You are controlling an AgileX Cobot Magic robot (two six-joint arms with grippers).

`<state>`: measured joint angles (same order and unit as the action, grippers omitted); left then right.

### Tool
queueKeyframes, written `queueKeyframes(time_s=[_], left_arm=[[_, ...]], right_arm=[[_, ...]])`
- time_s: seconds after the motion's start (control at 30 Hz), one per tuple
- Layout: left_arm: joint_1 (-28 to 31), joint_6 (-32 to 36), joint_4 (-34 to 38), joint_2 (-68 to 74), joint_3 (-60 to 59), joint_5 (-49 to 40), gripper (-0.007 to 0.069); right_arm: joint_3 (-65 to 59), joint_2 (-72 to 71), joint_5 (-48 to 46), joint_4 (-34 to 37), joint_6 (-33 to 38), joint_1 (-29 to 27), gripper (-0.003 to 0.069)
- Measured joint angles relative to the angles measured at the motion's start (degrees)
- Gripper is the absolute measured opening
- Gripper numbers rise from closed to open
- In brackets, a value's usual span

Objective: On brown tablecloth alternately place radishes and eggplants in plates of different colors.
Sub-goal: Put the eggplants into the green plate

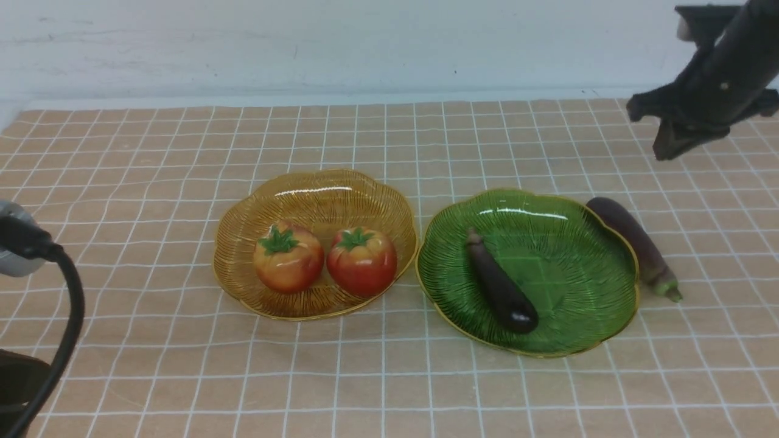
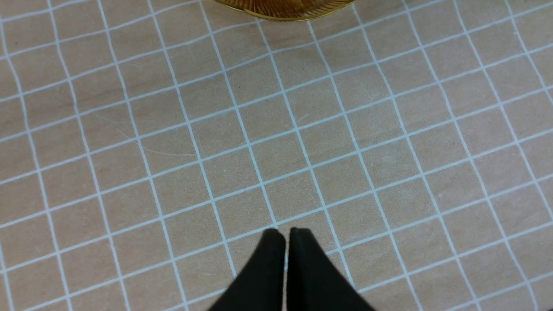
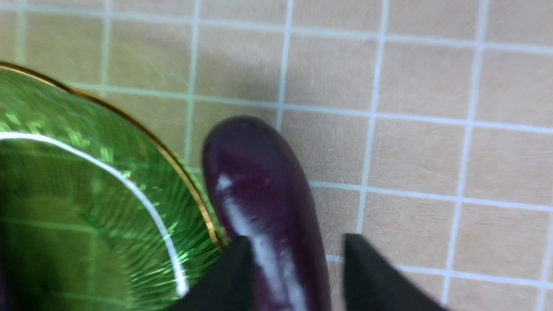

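One eggplant lying outside the plates, right gripper (image 1: 672,143) spread wide above it

Nearest, the left gripper (image 2: 285,235) is seen pressed closed on nothing over the brown tablecloth (image 1: 152,182); mid-frame, both radishes (image 1: 288,257) (image 1: 361,261) are held in the amber plate (image 1: 316,179) and a darker eggplant (image 1: 500,283) in the green plate (image 1: 529,194); the loose eggplant (image 1: 633,240) is laid against the green rim at right of centre, while the raised right fingers (image 3: 371,268) at upper right are parted and empty. It is judged light, rigid and glossy, so slippery and apt to roll; a hold across its thick middle is advised, not the thin stem
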<state>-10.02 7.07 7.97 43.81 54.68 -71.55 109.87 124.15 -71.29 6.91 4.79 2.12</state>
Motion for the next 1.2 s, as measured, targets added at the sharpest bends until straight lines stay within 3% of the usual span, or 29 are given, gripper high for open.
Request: queueKeyframes(time_s=[0.17,0.4,0.87,1.03,1.2], left_arm=[[0.0,0.0,0.0,0.0,0.0,0.0,-0.0004],[0.0,0.0,0.0,0.0,0.0,0.0,-0.0004],[0.0,0.0,0.0,0.0,0.0,0.0,-0.0004],[0.0,0.0,0.0,0.0,0.0,0.0,-0.0004],[0.0,0.0,0.0,0.0,0.0,0.0,-0.0004]], right_arm=[[0.0,2.41,0.06,0.0,0.0,0.0,0.0418],[0.0,4.7,0.18,0.67,0.0,0.0,0.0515],[0.18,7.48,0.71,3.05,0.0,0.0,0.0514],[0.36,7.75,0.93,2.14,0.0,0.0,0.0403],[1.51,7.98,0.78,2.14,-0.38,0.0,0.0402]])
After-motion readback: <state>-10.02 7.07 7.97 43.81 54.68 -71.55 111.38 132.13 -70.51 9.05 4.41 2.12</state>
